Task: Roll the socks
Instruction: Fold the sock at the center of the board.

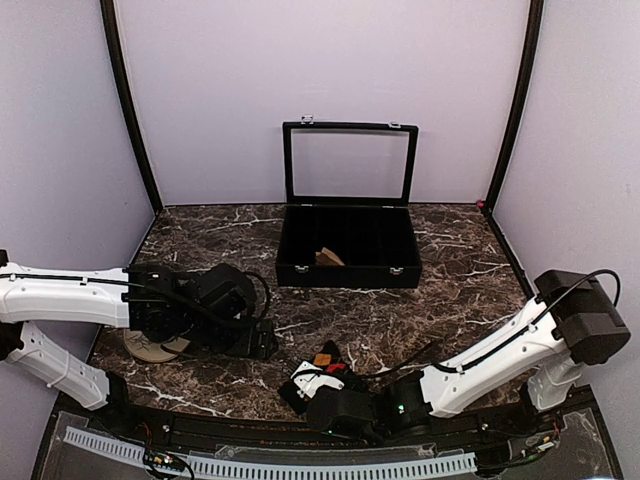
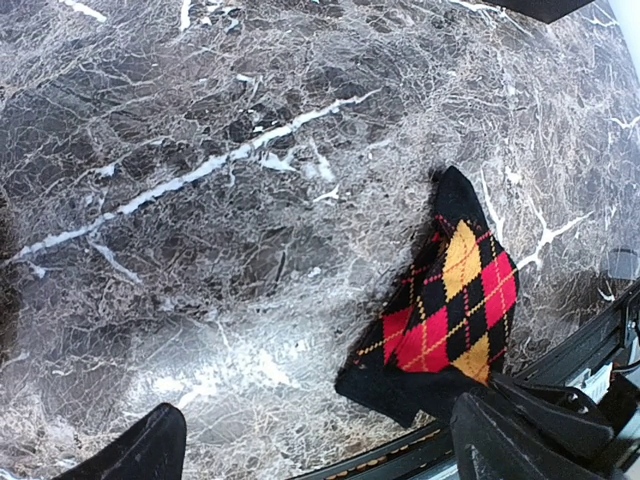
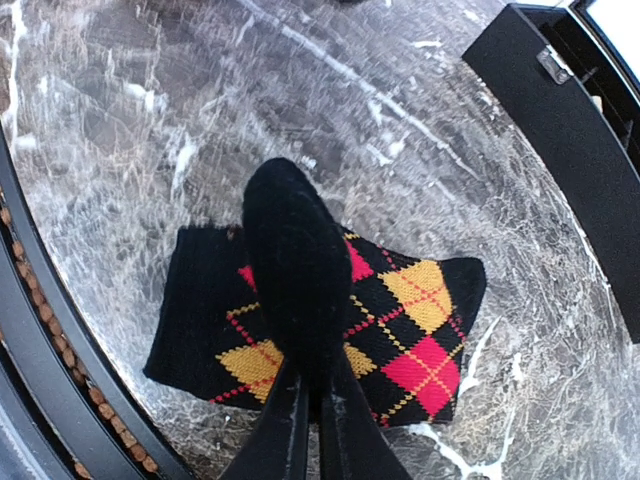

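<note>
The argyle sock lies on the table in front of the compartment case. A round tan object lies front-left of the case.

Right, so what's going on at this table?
On a dark marble table, the right gripper, fingers together, sits over the folded red, orange and black argyle sock near the front edge. The left gripper, open and empty, hovers nearby. A round tan object lies further left, partly hidden.
</note>
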Controlling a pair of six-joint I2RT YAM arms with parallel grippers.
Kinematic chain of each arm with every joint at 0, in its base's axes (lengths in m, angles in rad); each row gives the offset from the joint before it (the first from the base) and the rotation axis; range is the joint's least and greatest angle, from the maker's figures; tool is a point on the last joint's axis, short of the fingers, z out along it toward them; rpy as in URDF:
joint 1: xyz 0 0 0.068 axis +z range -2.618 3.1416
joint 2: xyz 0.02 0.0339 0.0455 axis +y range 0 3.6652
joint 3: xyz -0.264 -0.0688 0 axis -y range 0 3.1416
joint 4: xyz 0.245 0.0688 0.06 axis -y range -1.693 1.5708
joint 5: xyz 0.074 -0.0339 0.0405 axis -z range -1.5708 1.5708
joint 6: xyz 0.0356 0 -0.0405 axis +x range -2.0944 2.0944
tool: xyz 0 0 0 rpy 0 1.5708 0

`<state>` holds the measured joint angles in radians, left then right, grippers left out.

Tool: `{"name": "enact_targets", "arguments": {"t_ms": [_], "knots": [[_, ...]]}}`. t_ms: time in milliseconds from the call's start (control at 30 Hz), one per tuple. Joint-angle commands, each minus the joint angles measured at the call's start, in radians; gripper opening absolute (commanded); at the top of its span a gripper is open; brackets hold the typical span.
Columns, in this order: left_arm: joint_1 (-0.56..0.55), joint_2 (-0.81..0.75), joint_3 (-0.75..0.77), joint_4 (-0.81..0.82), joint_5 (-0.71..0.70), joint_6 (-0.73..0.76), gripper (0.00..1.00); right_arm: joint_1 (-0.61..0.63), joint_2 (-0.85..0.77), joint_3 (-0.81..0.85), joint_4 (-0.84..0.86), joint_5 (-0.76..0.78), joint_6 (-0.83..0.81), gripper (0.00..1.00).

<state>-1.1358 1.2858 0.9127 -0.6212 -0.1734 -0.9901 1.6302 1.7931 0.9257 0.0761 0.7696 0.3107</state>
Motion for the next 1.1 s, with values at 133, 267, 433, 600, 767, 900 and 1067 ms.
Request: {"name": "enact_targets", "arguments": {"t_ms": [133, 267, 433, 600, 767, 900, 1067], "knots": [[0.007, -0.041, -0.041, -0.005, 0.017, -0.006, 0.95, 0.024, 0.089, 0.067, -0.133, 0.092, 0.055, 0.09], [0.007, -0.045, -0.041, -0.005, 0.015, 0.004, 0.95, 0.022, 0.048, 0.065, -0.145, 0.167, 0.070, 0.09], [0.007, -0.028, -0.033, 0.007, 0.019, 0.036, 0.95, -0.021, -0.019, 0.087, -0.184, 0.232, 0.091, 0.08], [0.007, 0.004, -0.042, 0.065, 0.039, 0.064, 0.95, -0.080, -0.077, 0.107, -0.250, 0.252, 0.158, 0.08], [0.007, 0.041, -0.051, 0.153, 0.065, 0.097, 0.95, -0.124, -0.078, 0.113, -0.307, 0.262, 0.200, 0.08], [0.007, 0.089, -0.040, 0.200, 0.096, 0.121, 0.95, -0.152, -0.074, 0.092, -0.325, 0.281, 0.209, 0.08], [0.005, 0.149, -0.014, 0.235, 0.124, 0.138, 0.94, -0.188, -0.095, 0.041, -0.302, 0.292, 0.193, 0.08]]}}
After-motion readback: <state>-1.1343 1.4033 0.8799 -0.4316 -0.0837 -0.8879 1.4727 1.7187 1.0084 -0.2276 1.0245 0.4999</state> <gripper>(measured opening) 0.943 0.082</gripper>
